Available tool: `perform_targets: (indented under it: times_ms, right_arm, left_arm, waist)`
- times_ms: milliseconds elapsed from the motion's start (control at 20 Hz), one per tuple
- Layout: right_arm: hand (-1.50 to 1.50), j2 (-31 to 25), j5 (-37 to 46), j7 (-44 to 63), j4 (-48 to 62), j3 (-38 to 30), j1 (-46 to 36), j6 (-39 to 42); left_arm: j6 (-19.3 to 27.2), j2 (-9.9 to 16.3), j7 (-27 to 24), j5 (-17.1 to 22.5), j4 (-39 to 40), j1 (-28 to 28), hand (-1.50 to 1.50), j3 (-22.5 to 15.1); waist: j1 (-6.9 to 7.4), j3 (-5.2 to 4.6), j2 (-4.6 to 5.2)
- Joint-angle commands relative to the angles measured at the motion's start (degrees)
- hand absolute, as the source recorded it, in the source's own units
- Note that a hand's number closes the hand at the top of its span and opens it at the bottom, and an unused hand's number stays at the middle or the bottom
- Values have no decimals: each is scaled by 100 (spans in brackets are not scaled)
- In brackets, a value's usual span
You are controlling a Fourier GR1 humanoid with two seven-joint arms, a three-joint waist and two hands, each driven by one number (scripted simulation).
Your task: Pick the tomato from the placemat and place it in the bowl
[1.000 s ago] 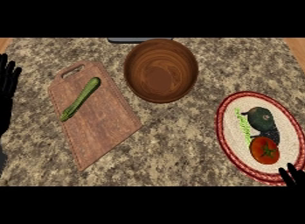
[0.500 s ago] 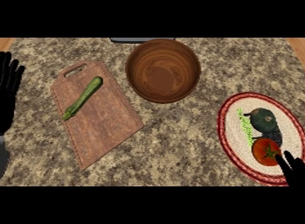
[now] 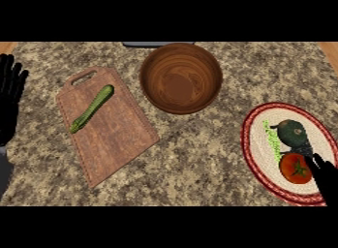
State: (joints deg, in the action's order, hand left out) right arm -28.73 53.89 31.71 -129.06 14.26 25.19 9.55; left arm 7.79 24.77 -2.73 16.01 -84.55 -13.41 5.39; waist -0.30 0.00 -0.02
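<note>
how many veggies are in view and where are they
3. A tomato and a dark green avocado-like one lie on the red-rimmed placemat at right; a green cucumber lies on the wooden cutting board at left. The bowl looks empty.

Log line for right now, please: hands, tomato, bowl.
right hand: open, fingers beside tomato | tomato: on placemat, ungrasped | bowl: empty | left hand: open, resting at left edge

No text, label or number is readable.
</note>
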Motion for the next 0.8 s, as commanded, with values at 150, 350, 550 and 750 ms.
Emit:
perform_targets:
  times_ms: [150,350,550,750]
  right_arm:
    - [-150,327,50,-744,873,-284,-70,-410]
    - [-150,237,-304,-1221,1139,-817,-471,-148]
    - [-150,345,-380,-1627,1275,-1028,-500,-170]
    - [-150,619,100,-1908,1824,-876,-554,-463]
  left_arm:
    - [-477,168,95,137,142,8,0,428]
    - [-66,-249,114,-300,-329,161,0,186]
    - [-157,-322,211,-359,-176,3,0,256]
    - [-304,-379,60,-446,-164,141,0,366]
  waist:
    - [2,2,-2]
    - [18,2,-4]
    - [5,1,-3]
    - [13,1,-2]
